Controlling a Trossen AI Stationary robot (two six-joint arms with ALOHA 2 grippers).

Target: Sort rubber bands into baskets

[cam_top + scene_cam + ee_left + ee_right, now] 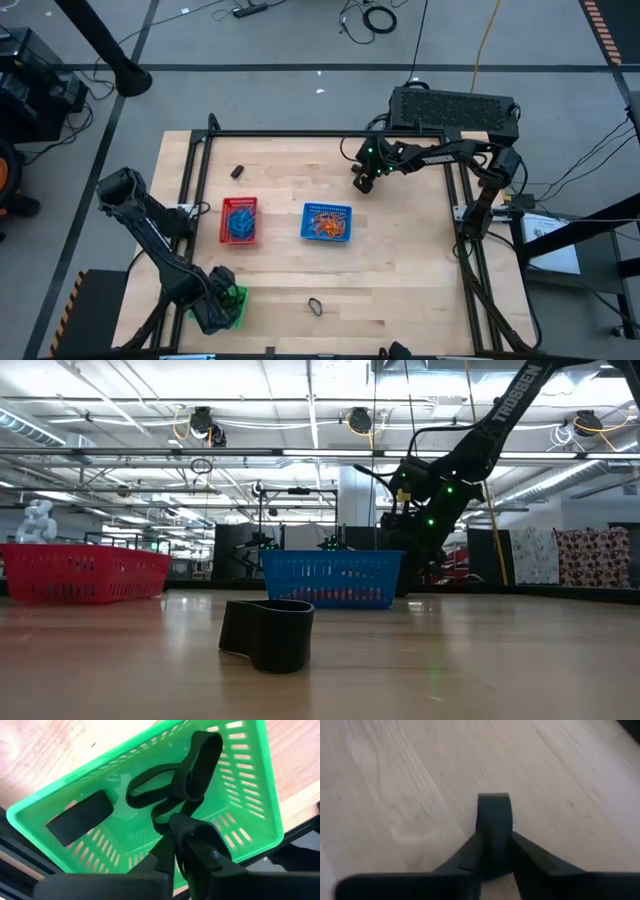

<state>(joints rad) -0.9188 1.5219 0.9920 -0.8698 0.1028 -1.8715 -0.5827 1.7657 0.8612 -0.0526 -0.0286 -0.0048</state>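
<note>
One tool loaded. Left tool (187,837) pinches a black band (192,767) over the green basket (250,780); it may snag on release. Right tool (493,855) is closing on another black band (493,817) at the bench (400,260), well apart from that basket; could slip in transit.

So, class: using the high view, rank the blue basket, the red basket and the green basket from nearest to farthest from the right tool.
1. Blue basket, table centre, nearest the right tool.
2. Red basket, further left.
3. Green basket, near-left corner.
</note>
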